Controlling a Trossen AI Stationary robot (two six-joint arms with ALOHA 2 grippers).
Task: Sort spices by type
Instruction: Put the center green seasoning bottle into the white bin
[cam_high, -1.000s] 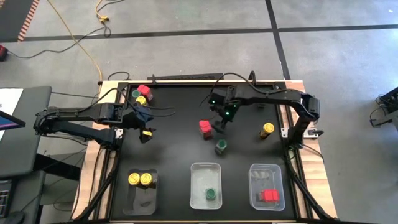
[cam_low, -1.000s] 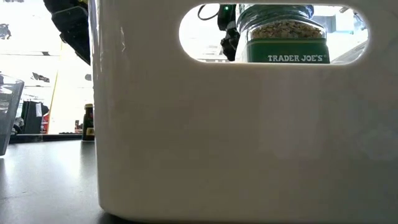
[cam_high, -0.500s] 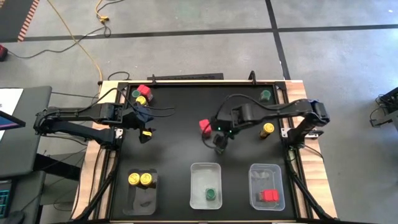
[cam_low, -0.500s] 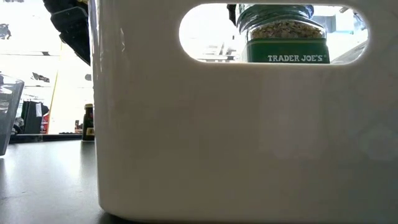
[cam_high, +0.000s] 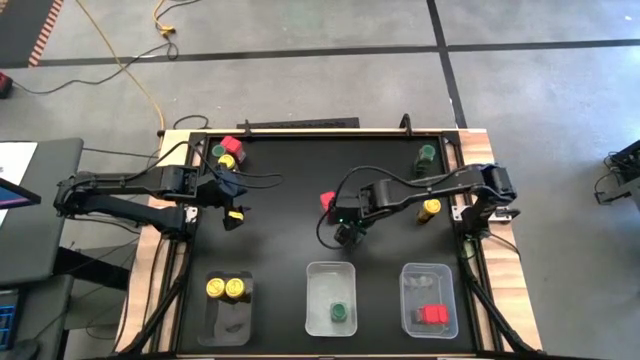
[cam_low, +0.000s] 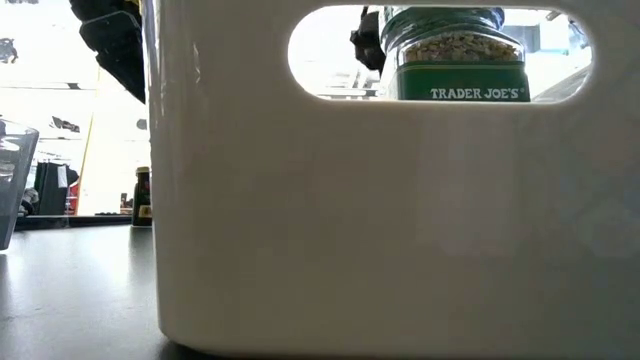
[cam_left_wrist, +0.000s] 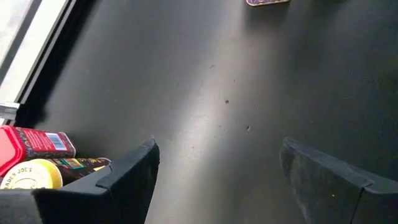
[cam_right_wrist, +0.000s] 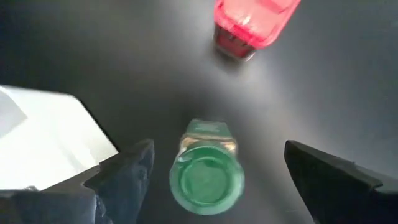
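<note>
Where matte black, round green-lidded jar (cam_right_wrist: 206, 177)

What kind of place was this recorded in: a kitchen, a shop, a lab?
Most likely a lab or workshop: the black table stands on a bare concrete floor marked with dark tape lines, and a yellow cable trails across it. Nothing kitchen-like surrounds it.
</note>
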